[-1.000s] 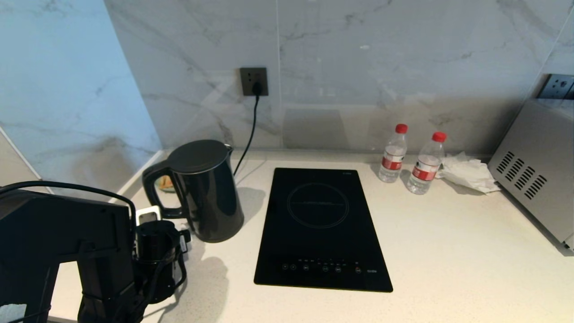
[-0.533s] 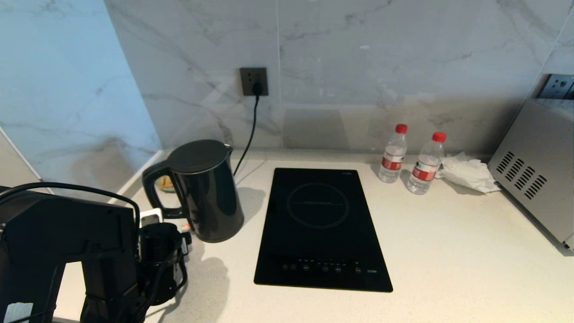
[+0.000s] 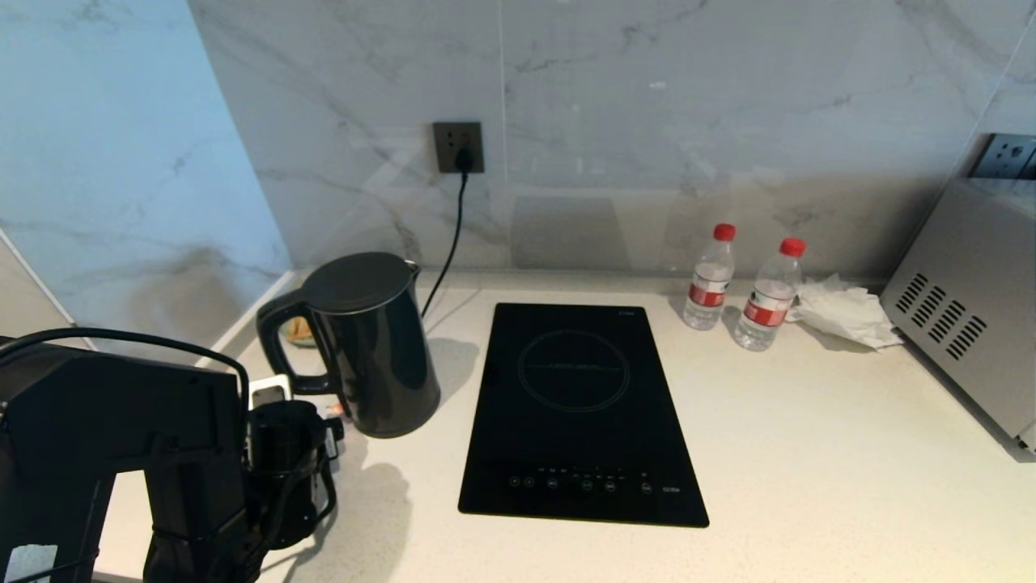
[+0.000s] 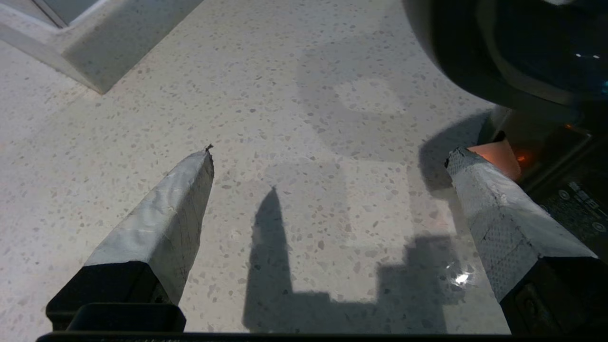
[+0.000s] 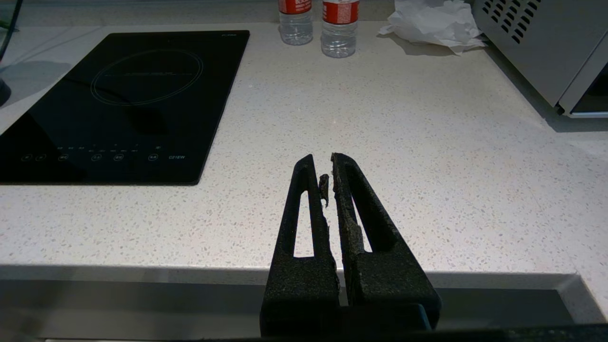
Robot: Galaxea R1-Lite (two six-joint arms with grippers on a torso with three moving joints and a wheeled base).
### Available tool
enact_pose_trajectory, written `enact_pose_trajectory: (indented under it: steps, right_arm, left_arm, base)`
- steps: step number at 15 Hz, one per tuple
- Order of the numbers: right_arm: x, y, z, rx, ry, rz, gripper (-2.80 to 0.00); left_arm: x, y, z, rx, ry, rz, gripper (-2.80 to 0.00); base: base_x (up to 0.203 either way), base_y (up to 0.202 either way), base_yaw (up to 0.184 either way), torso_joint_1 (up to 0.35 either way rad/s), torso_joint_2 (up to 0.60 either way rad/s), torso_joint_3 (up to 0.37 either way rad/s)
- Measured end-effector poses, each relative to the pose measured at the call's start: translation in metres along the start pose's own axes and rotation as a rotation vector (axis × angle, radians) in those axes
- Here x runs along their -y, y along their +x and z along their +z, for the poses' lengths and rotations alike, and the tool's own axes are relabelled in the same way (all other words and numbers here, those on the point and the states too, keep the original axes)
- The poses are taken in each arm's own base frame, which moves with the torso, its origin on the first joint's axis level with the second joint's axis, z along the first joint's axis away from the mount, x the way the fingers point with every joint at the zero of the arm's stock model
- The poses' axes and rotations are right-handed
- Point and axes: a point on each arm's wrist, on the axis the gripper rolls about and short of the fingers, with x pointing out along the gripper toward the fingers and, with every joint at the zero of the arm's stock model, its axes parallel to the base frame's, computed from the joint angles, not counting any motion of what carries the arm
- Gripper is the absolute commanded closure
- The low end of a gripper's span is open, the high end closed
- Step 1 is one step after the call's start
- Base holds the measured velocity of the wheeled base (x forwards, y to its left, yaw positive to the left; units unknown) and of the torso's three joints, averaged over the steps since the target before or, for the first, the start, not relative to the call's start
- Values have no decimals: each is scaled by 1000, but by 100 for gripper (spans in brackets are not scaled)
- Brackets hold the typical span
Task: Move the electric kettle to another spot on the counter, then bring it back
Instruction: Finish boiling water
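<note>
The glossy black electric kettle [image 3: 372, 348] stands upright on the speckled off-white counter [image 3: 809, 470], at the back left, its loop handle [image 3: 275, 344] turned toward my left arm [image 3: 162, 453]. A white fingertip [image 3: 271, 390] shows just below that handle. In the left wrist view my left gripper [image 4: 330, 156] is open over bare counter [image 4: 285, 95], with nothing between its fingers. The kettle's dark body [image 4: 522, 47] looms just beyond one finger. My right gripper [image 5: 322, 161] is shut and empty above the counter's front edge [image 5: 142, 275].
A black induction hob [image 3: 579, 413] lies right of the kettle. Two red-capped water bottles [image 3: 710, 279] and a crumpled tissue [image 3: 842, 312] sit at the back right, beside a metal appliance [image 3: 971, 324]. A cord hangs from the wall socket [image 3: 458, 147]. A side wall stands close at the left.
</note>
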Motion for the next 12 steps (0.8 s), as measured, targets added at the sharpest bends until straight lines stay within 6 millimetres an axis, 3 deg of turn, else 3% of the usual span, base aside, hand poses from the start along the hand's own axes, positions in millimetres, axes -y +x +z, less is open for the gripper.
enact_pose_trajectory:
  steps: [5, 12]
  right_arm:
    - [0, 0, 0, 0, 0, 0, 0]
    - [0, 0, 0, 0, 0, 0, 0]
  left_arm:
    - [-14, 8, 4, -2, -11, 38, -280]
    - [-5, -1, -6, -26, 23, 7, -280]
  base:
    - [0, 0, 0, 0, 0, 0]
    - [0, 0, 0, 0, 0, 0]
